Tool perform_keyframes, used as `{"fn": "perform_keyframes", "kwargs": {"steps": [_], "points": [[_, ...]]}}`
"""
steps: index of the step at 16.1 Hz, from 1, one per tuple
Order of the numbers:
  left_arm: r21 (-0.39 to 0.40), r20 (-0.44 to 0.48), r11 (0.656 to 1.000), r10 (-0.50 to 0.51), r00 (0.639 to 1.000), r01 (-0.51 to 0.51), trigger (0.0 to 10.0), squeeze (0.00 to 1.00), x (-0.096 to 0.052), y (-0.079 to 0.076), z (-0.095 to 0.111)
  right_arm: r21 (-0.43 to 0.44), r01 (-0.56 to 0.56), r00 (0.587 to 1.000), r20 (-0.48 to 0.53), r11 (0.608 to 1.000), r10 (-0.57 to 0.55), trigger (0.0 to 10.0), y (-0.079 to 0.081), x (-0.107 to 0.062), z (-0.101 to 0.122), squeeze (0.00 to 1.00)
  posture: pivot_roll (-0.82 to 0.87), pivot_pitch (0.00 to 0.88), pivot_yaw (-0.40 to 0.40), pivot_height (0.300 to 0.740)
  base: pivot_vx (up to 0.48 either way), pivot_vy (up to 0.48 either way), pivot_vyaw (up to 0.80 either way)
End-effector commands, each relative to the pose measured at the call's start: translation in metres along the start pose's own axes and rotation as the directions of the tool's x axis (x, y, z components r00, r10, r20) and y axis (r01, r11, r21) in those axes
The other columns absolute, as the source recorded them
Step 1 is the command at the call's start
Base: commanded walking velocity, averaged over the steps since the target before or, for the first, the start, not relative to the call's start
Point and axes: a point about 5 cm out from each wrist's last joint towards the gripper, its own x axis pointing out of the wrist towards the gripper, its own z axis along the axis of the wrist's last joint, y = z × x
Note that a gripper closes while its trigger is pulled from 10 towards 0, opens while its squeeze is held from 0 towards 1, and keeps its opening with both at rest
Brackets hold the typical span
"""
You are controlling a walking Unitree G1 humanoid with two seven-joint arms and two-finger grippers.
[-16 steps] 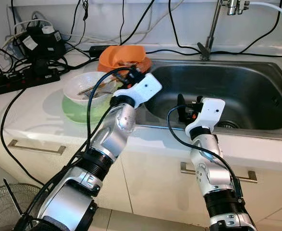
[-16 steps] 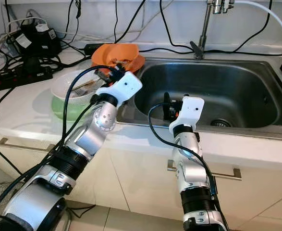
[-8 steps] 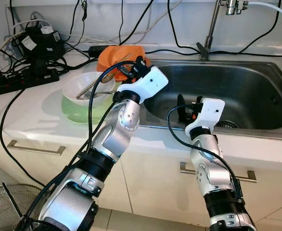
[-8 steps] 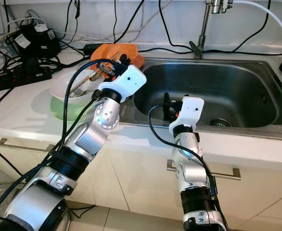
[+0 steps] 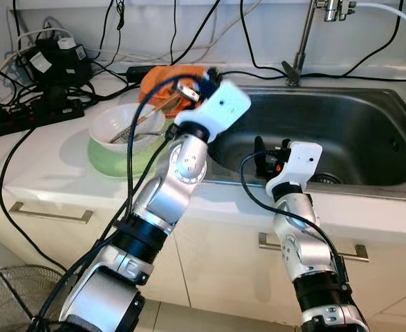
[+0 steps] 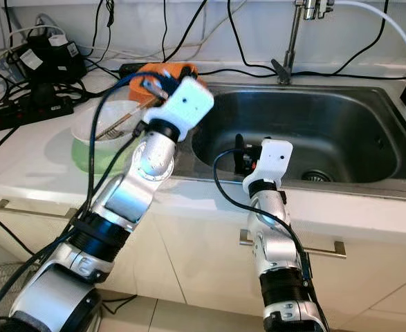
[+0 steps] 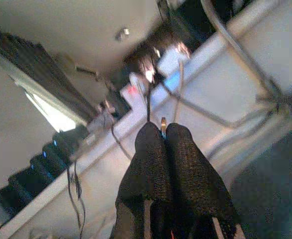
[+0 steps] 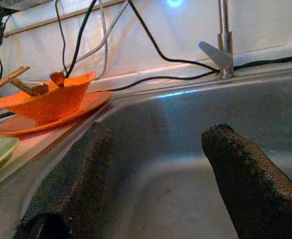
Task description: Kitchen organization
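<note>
My left gripper (image 5: 194, 84) is lifted above the orange bowl (image 5: 154, 81), which stands on an orange plate (image 8: 16, 124) beside the sink. Its fingers (image 7: 155, 149) are pressed together on a thin silvery utensil (image 5: 186, 90), blurred in the eye views. A white bowl (image 5: 123, 124) with a fork in it rests on a green plate (image 5: 109, 158) to the left. My right gripper (image 5: 261, 158) hangs open and holds nothing, just inside the sink's near left corner, with its fingers (image 8: 235, 169) pointing toward the back wall of the sink.
The steel sink (image 5: 355, 131) takes up the right half of the counter, with the faucet (image 5: 303, 41) behind it. Power strips, adapters and tangled black cables (image 5: 37, 111) crowd the back left. Cabinet fronts with handles (image 5: 50, 213) lie below the counter edge.
My left gripper has risen from the orange bowl and shifted slightly right, carrying the thin utensil up. The right arm has stayed still.
</note>
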Motion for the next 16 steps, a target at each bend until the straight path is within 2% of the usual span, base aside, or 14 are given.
{"fn": "perform_keyframes", "kwargs": {"steps": [1,2,3,5,6,8,9,11,14,15,16], "points": [[-0.041,0.066,0.999,0.023,0.998,-0.02,10.0,0.0,0.001,0.009,0.012,0.015,-0.014,1.0,0.025,1.0,0.013,10.0,0.005,0.004,0.005,0.0,0.06,0.002,0.067,0.74,0.0,0.0,0.0],[-0.087,0.109,0.996,0.031,0.994,-0.021,10.0,0.0,0.001,0.012,0.019,0.016,-0.012,1.0,0.024,1.0,0.012,10.0,0.004,0.004,0.005,0.0,0.06,0.003,0.068,0.74,0.0,0.0,0.0],[-0.187,0.132,0.982,0.026,0.991,-0.001,10.0,0.0,0.0,0.011,0.024,0.01,-0.01,1.0,0.023,1.0,0.01,10.0,0.004,0.004,0.005,0.0,0.06,0.003,0.068,0.74,0.0,0.0,0.0],[-0.327,0.132,0.943,-0.022,0.991,0.064,10.0,0.0,-0.004,0.003,0.022,0.006,-0.003,1.0,0.016,1.0,0.003,10.0,0.003,0.004,0.004,0.03,0.06,0.0,0.071,0.74,0.0,0.0,0.0],[-0.406,0.127,0.906,-0.07,0.989,0.116,10.0,0.0,-0.007,-0.005,0.019,-0.005,-0.001,1.0,0.021,1.0,0.001,10.0,0.002,0.004,0.004,1.0,0.06,0.0,0.072,0.74,0.0,0.0,0.0],[-0.49,0.129,0.858,-0.099,0.987,0.15,10.0,0.0,-0.011,-0.011,0.018,-0.013,-0.002,1.0,0.026,1.0,0.002,10.0,0.002,0.004,0.005,1.0,0.05,0.0,0.074,0.74,0.0,0.0,0.0],[-0.642,0.124,0.747,-0.121,0.985,0.173,10.0,0.0,-0.017,-0.017,0.015,-0.077,-0.01,0.999,0.052,0.997,0.014,10.0,0.002,0.004,0.009,1.0,0.05,0.0,0.079,0.74,0.0,0.0,0.0],[-0.702,0.115,0.691,-0.127,0.985,0.171,10.0,0.0,-0.021,-0.017,0.01,-0.141,-0.023,0.997,0.075,0.99,0.034,10.0,0.001,0.004,0.012,1.0,0.05,0.0,0.081,0.74,0.0,0.0,0.0],[-0.718,0.156,0.661,-0.155,0.976,0.22,10.0,0.0,-0.02,-0.016,0.007,-0.173,-0.031,0.996,0.083,0.984,0.046,10.0,0.0,0.004,0.013,1.0,0.05,0.0,0.086,0.74,0.0,0.0,0.0],[-0.739,0.152,0.64,-0.147,0.977,0.211,10.0,0.0,-0.02,-0.012,0.005,-0.222,-0.031,0.994,0.093,0.975,0.053,10.0,-0.003,0.005,0.015,0.67,0.05,0.0,0.087,0.74,0.0,0.0,0.0],[-0.769,0.146,0.607,-0.133,0.98,0.197,10.0,0.0,-0.021,-0.007,0.002,-0.28,-0.045,0.99,0.118,0.959,0.081,10.0,-0.006,0.005,0.022,0.0,0.04,0.0,0.093,0.74,0.0,0.0,0.0]]}}
